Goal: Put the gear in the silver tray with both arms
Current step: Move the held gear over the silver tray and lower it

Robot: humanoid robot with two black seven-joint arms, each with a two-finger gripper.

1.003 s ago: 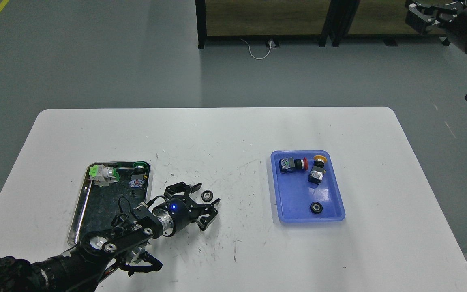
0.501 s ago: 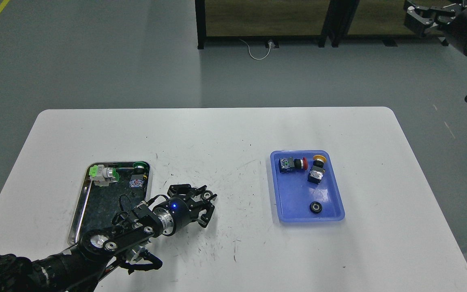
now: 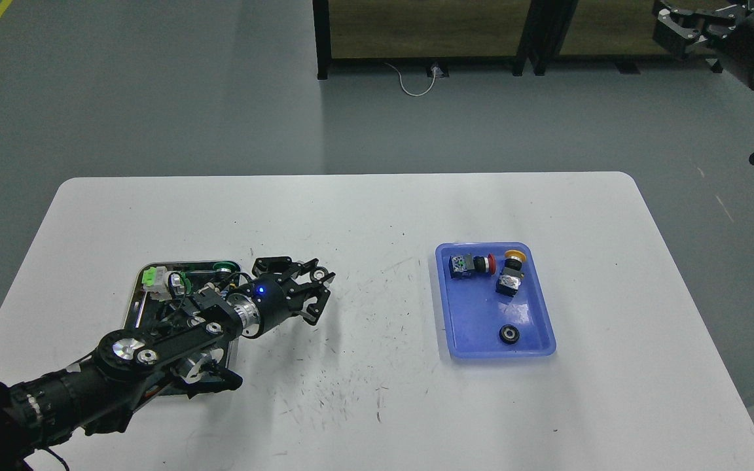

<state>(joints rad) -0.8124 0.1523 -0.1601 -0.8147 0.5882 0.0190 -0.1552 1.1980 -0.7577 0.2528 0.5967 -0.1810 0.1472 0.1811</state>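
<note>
My left gripper (image 3: 311, 289) is lifted above the table just right of the silver tray (image 3: 129, 307) and is shut on a small black gear (image 3: 317, 274), which shows at its fingertips. My left arm crosses over the tray and hides most of it. The tray's far end holds a green-and-white switch part (image 3: 158, 279) and a green button (image 3: 223, 265). A second black gear (image 3: 509, 335) lies in the blue tray (image 3: 540, 327). My right gripper (image 3: 681, 23) hangs high at the top right, far off the table; I cannot tell its jaws.
The blue tray also holds a red push button (image 3: 475, 264) and a yellow push button (image 3: 512, 269). A dark framed cabinet (image 3: 416, 33) stands on the floor behind the white table (image 3: 383, 216).
My left gripper closed on the gear that lay on the table, lifted it and moved up-left toward the silver tray. The right arm barely moved.
</note>
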